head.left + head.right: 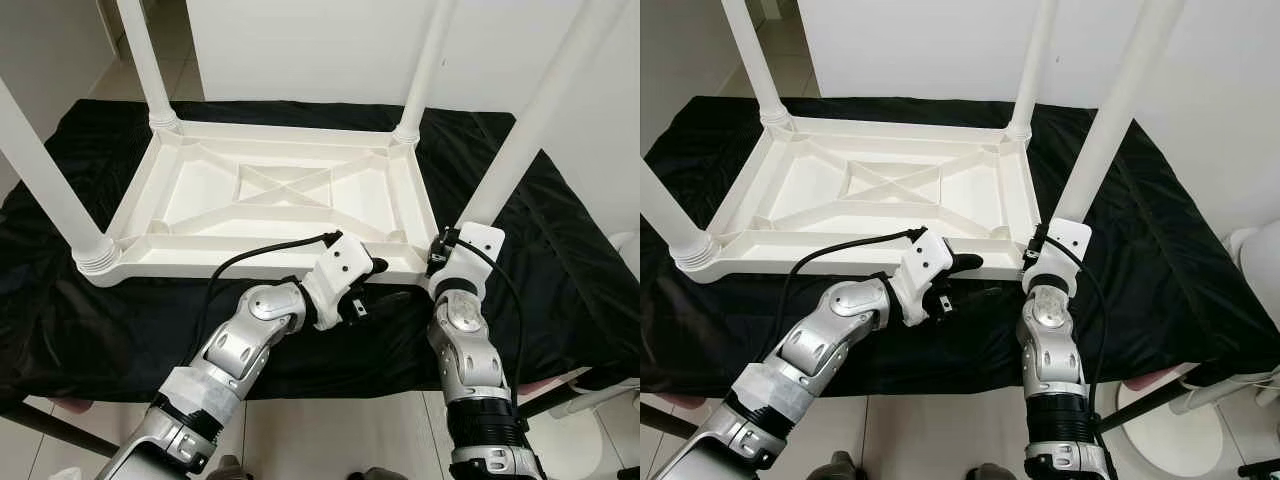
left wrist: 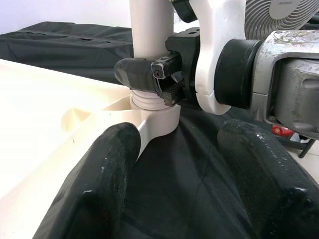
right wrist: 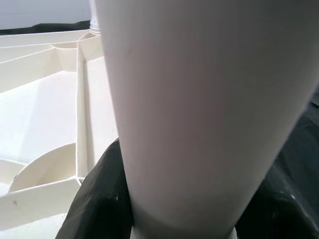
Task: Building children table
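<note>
A white plastic children's table (image 1: 270,190) lies upside down on a black cloth, its legs pointing up. My right gripper (image 1: 440,255) is shut on the near right leg (image 1: 520,140) just above its threaded base (image 2: 149,99). In the right wrist view that leg (image 3: 199,99) stands between the black fingers (image 3: 94,199). My left gripper (image 1: 385,282) is open just in front of the table's near edge, close to that corner and a little left of the right gripper. Nothing is between its fingers (image 2: 99,184).
The other legs stand at the near left (image 1: 45,170), far left (image 1: 150,60) and far right (image 1: 425,70). The black cloth (image 1: 560,250) covers the whole work surface. A fan (image 2: 284,15) stands beyond the right side, and tiled floor lies below the near edge.
</note>
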`<state>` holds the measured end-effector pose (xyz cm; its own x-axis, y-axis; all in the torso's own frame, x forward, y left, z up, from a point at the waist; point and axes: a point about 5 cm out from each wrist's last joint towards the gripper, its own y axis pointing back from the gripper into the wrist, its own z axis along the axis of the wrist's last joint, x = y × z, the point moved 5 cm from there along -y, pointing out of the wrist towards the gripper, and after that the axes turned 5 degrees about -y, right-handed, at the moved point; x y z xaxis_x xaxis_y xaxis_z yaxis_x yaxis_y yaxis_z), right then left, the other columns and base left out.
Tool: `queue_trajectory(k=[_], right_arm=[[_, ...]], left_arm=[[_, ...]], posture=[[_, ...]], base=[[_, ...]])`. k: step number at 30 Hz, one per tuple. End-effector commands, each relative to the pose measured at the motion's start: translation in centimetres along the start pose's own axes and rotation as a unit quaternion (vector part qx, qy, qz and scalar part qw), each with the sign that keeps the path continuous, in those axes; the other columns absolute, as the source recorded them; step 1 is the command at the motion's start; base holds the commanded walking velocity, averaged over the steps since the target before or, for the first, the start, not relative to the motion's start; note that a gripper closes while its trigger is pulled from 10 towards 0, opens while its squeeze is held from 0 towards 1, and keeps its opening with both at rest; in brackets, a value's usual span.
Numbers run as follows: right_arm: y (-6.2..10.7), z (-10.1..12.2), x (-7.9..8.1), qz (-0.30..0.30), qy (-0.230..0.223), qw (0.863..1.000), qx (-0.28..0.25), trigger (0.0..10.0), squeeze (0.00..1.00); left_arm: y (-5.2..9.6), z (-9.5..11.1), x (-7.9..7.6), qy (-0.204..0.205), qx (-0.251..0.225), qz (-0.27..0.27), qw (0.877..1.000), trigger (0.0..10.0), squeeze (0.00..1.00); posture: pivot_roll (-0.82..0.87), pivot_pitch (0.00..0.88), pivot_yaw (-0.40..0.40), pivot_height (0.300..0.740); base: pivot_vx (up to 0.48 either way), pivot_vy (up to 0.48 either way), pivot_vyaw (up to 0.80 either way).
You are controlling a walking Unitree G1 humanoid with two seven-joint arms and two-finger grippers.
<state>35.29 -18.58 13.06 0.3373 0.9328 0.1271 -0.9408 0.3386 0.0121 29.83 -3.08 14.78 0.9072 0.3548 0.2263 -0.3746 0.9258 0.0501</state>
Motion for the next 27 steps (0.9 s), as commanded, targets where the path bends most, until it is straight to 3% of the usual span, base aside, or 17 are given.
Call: queue_trajectory(k=[1, 4, 5, 8, 13, 14, 19, 27], right_arm=[[0.2, -1.2, -0.9, -0.007, 0.006, 1.0, 0.023, 10.0, 0.0], [0.3, -1.1, -1.1, -0.008, 0.006, 1.0, 0.022, 10.0, 0.0], [0.4, -1.0, -1.2, -0.002, 0.0, 1.0, 0.018, 10.0, 0.96], [0.5, -0.8, -1.3, 0.006, -0.004, 1.0, 0.012, 10.0, 1.0], [1.4, -0.6, -2.3, 0.046, -0.002, 0.999, 0.008, 10.0, 1.0], [1.7, -0.6, -2.8, 0.066, 0.001, 0.998, 0.008, 10.0, 0.0], [2.0, -1.3, -4.1, 0.129, 0.047, 0.99, 0.02, 10.0, 0.0], [1.4, -0.5, -3.0, 0.23, 0.072, 0.971, 0.004, 10.0, 0.0]], left_arm=[[-0.1, -0.1, -0.8, -0.005, 0.0, -0.031, 1.0, 10.0, 0.0], [-0.1, -0.1, -0.8, -0.004, 0.0, -0.03, 1.0, 10.0, 0.0], [0.0, -0.1, -0.7, -0.004, 0.0, -0.028, 1.0, 10.0, 0.0], [0.0, -0.1, -0.7, -0.003, 0.0, -0.027, 1.0, 10.0, 0.0], [0.0, -0.1, -0.8, -0.002, 0.0, -0.026, 1.0, 10.0, 0.0], [0.0, -0.1, -0.7, -0.002, -0.001, -0.025, 1.0, 10.0, 0.0], [-0.1, -0.1, -0.6, 0.0, -0.002, -0.024, 1.0, 10.0, 0.0], [-0.5, 0.1, -0.5, 0.0, -0.004, -0.027, 1.0, 10.0, 0.0]], posture=[[0.01, 0.0, -0.052, 0.74], [0.01, 0.0, -0.055, 0.74], [0.01, 0.0, -0.056, 0.74], [0.01, 0.0, -0.057, 0.74], [0.0, 0.0, -0.064, 0.74], [0.0, 0.0, -0.063, 0.74], [-0.01, 0.0, -0.052, 0.74], [-0.02, 0.0, -0.041, 0.74]], base=[[0.0, 0.0, 0.0], [0.0, 0.0, 0.0], [0.0, 0.0, 0.0], [0.0, 0.0, 0.0], [0.0, 0.0, 0.0], [0.0, 0.0, 0.0], [0.0, 0.0, 0.0], [0.0, 0.0, 0.0]])
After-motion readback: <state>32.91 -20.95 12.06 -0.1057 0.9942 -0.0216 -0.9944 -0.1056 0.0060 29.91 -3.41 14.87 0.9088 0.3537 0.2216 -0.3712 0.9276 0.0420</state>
